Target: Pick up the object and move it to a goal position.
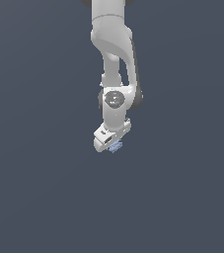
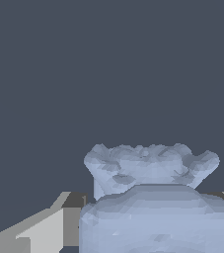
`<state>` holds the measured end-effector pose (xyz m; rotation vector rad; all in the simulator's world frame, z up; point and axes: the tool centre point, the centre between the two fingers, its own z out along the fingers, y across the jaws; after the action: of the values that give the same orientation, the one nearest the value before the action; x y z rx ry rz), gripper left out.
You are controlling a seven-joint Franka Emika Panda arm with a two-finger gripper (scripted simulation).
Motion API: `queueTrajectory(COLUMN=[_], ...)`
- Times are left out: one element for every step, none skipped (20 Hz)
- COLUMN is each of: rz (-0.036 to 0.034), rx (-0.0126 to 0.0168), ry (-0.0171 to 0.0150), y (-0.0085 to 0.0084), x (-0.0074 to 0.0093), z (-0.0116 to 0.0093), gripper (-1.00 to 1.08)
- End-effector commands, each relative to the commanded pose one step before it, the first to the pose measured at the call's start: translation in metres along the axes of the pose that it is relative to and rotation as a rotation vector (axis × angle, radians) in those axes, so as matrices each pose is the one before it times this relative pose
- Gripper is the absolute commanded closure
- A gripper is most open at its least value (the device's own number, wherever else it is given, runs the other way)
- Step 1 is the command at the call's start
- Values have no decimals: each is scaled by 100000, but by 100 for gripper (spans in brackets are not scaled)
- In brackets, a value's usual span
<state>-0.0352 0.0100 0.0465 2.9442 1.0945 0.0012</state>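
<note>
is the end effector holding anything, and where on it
It looks so: the pale blue object sits at the end effector tip, with a finger beside its lower part. Which exact spot is gripped cannot be told.

No writing, label, brand, number or sign can be read anywhere in either view.
</note>
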Motion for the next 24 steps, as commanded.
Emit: queueTrajectory(rz=[-14, -8, 0, 0, 0, -9, 0, 0, -8, 0, 0, -8, 0, 0, 0, 0, -8, 0, 0, 0, -4, 0, -2, 0], rx=[-55, -22, 0, 0, 0, -19, 0, 0, -19, 0, 0, -17, 0, 0, 0, 0, 2, 0, 0, 0, 48, 0, 42, 0], ry=[57, -43, 0, 0, 0, -44, 0, 0, -44, 0, 0, -45, 0, 0, 0, 0, -48, 0, 0, 0, 5, 0, 25, 0], y=[-364, -211, -230, -254, -278, -306, -324, -347, -374, -391, -413, -439, -449, -447, -444, -429, -410, -385, -361, -337, -307, -289, -261, -244], x=[-271, -156, -180, -199, -217, -230, -254, -271, -282, -305, -321, -330, -347, -344, -339, -325, -298, -287, -267, -246, -224, -206, -191, -170], z=[-530, -260, -303, -335, -367, -387, -430, -462, -481, -523, -554, -570, -607, -607, -604, -586, -538, -528, -499, -469, -426, -409, -376, -348], gripper=[108, 108, 108, 108, 108, 108, 108, 108, 108, 108, 108, 108, 108, 108, 108, 108, 108, 108, 108, 108, 108, 108, 108, 108])
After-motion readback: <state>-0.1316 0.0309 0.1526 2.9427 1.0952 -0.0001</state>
